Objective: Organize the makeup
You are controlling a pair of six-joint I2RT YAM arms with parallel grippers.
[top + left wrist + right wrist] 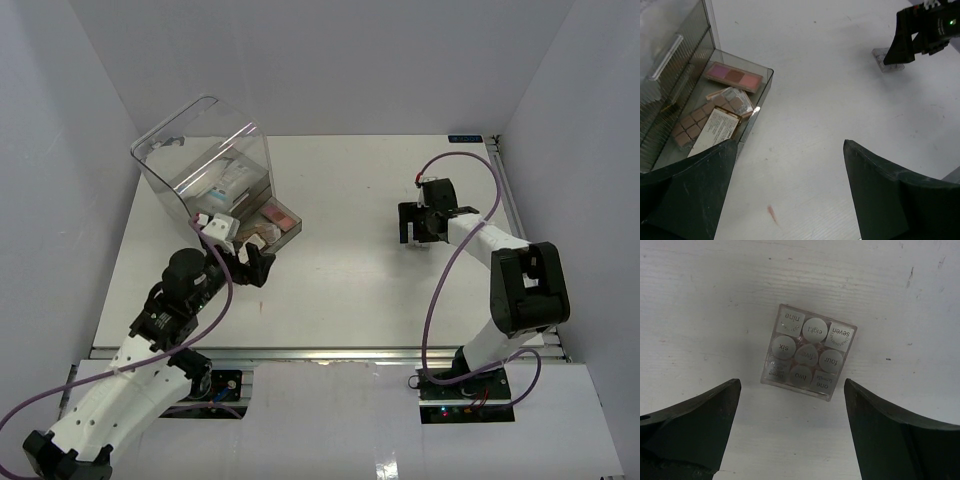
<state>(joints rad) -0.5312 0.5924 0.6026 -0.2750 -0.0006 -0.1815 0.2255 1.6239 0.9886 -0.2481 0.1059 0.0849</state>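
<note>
The makeup lies mostly in the low front tray of a clear plastic box [767,82]: a pink three-pan palette [732,76], a brown multi-pan palette [689,125], a clear sachet [734,99] and a white printed card [715,131]. My left gripper [790,145] hovers open over bare table just right of that tray, holding nothing; in the top view the left gripper [245,252] sits at the tray's front corner. A clear square palette [807,352] with nine numbered grey pans lies on the table. My right gripper [792,385] stands open just short of it, not touching.
The box's tall clear lid [200,150] is tilted up at the back left, with cartons inside. A small reddish smear [772,214] marks the table under my left gripper. The right arm's purple cable [450,270] loops over the table's right side.
</note>
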